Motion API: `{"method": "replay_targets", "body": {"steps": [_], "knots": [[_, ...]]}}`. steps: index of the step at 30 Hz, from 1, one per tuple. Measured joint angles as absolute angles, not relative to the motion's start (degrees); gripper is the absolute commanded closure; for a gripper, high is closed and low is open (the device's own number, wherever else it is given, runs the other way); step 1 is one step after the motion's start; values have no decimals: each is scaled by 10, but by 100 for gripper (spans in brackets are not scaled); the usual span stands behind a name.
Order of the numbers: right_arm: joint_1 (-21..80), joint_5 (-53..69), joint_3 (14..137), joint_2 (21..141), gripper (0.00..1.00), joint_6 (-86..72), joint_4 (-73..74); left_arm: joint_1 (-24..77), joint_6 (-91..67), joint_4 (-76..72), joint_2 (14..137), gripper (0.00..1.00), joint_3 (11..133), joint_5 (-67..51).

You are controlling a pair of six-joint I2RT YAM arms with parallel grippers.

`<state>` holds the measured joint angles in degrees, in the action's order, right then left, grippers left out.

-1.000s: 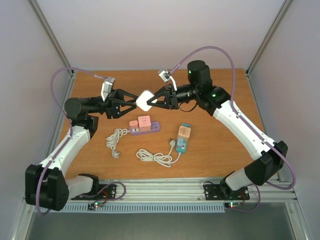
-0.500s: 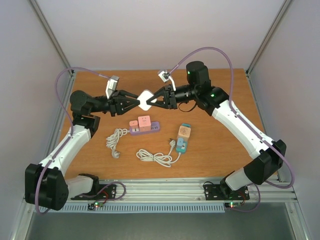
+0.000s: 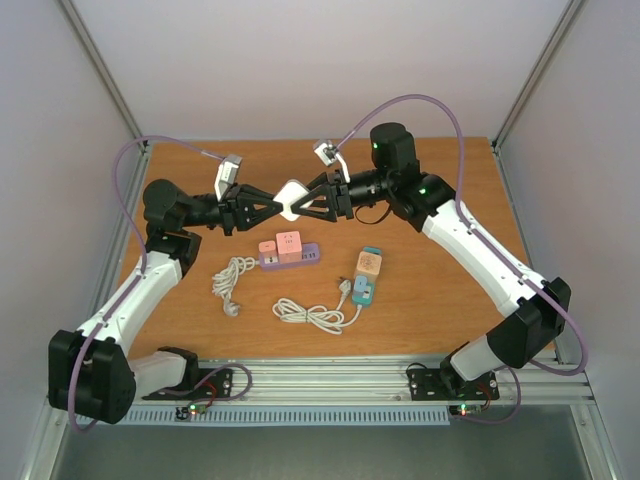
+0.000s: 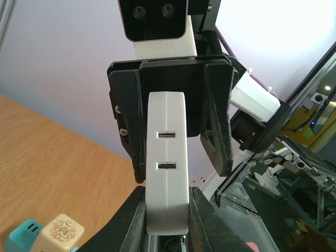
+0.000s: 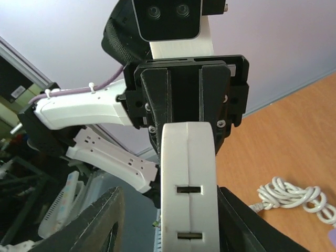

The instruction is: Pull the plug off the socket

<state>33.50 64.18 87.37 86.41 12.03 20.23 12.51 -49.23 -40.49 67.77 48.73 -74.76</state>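
The left gripper (image 3: 274, 207) has been closed within the last second and is now clamped on the white two-slot socket block (image 3: 291, 198), which is held in mid-air above the far middle of the table (image 3: 450, 190). The right gripper (image 3: 307, 204) has just been loosened, and its fingers (image 5: 100, 226) are parted from the block on one side. A handover to the left is judged. No plug is seen in the visible slots.

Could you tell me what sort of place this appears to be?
Probably a robotics lab test cell: a wooden table boxed in by plain white panels, two arms bolted to an aluminium rail, and power strips laid out as practice props.
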Motion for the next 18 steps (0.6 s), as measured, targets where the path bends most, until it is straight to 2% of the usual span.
{"method": "replay_targets", "body": {"steps": [8,18], "knots": [[335,657,874,866,52,101,195,125,-472,-385,677,99,488,-742],[343,656,908,904,51,46,169,125,-373,-281,677,99,510,-737]]}}
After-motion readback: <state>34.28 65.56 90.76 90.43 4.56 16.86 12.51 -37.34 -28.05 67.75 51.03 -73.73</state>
